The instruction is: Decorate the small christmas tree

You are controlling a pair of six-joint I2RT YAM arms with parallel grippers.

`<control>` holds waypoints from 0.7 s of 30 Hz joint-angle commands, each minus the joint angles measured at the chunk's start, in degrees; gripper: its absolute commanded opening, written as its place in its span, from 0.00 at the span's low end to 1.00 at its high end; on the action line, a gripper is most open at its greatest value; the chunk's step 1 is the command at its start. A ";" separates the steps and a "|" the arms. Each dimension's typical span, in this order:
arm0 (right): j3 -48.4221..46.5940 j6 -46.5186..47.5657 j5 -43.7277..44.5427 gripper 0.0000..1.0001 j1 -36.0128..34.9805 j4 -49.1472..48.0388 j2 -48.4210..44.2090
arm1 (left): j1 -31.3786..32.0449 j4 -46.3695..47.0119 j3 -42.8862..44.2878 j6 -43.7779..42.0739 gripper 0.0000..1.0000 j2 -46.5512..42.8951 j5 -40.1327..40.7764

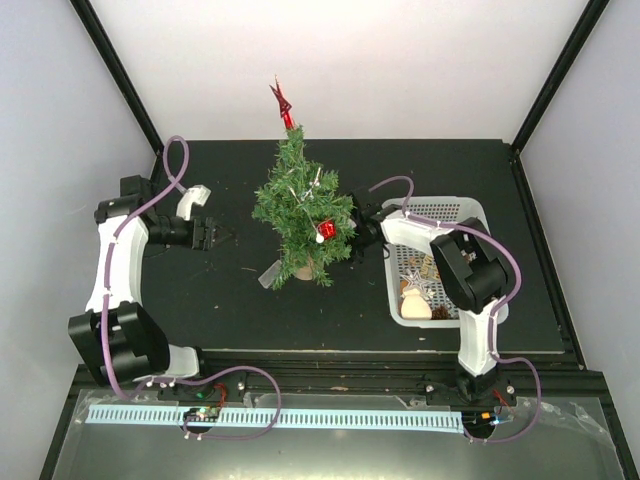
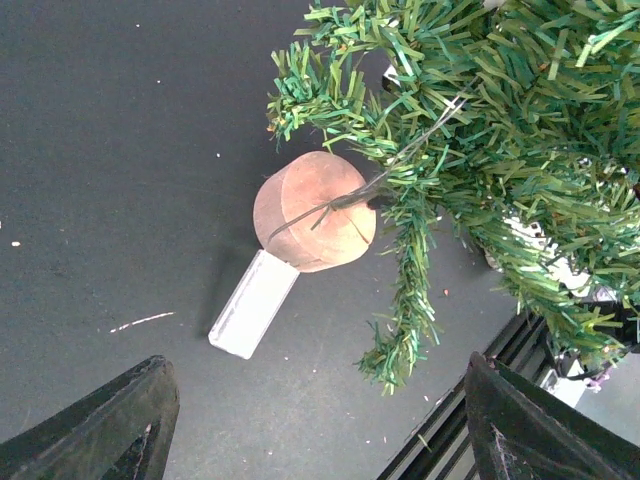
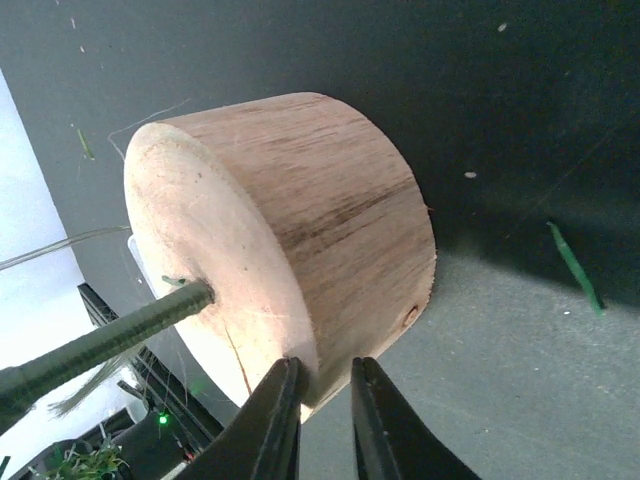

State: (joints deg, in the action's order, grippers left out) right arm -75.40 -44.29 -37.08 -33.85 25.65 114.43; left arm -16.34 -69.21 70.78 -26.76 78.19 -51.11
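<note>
The small christmas tree (image 1: pixel 298 205) stands upright mid-table on its round tan base (image 1: pixel 304 270). It carries a red spire topper (image 1: pixel 283 105), a red bauble (image 1: pixel 326 230) and a silver ornament (image 1: pixel 306 188). My right gripper (image 1: pixel 358 226) reaches into the tree's right side close to the bauble. In the right wrist view the gripper (image 3: pixel 325 375) has its fingers nearly together over the wooden base (image 3: pixel 300 220), with nothing seen between them. My left gripper (image 1: pixel 226 237) is open and empty left of the tree. In the left wrist view the gripper (image 2: pixel 318 385) faces the base (image 2: pixel 315 210) and lower branches (image 2: pixel 480 130).
A white basket (image 1: pixel 470 215) at the right holds a silver star (image 1: pixel 414 287), a pine cone (image 1: pixel 440 312) and other ornaments. A small clear-white block (image 1: pixel 270 275) lies against the base, and it shows in the left wrist view (image 2: pixel 253 303). The table's front edge runs just below.
</note>
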 commanded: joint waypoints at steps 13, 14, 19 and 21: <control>7.03 -10.48 -0.82 0.09 -8.83 -9.92 -2.51 | -1.09 -1.63 0.05 -3.26 0.79 -4.45 -1.39; 7.14 -11.22 -0.66 0.09 -9.08 -10.63 -2.51 | -1.09 -1.67 0.06 -3.25 0.79 -4.45 -1.29; 7.63 -15.64 0.68 0.05 -9.20 -14.57 -1.65 | -1.51 -1.41 0.06 -2.71 0.79 -6.84 -1.11; 7.51 -17.83 1.28 0.04 -9.22 -16.25 -0.81 | -1.87 -1.31 0.05 -2.52 0.79 -7.58 -0.87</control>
State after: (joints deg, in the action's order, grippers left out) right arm -68.90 -56.75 -38.50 -42.57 12.71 112.53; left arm -17.32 -69.89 70.61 -28.49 73.36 -51.42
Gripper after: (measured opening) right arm 0.051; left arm 0.791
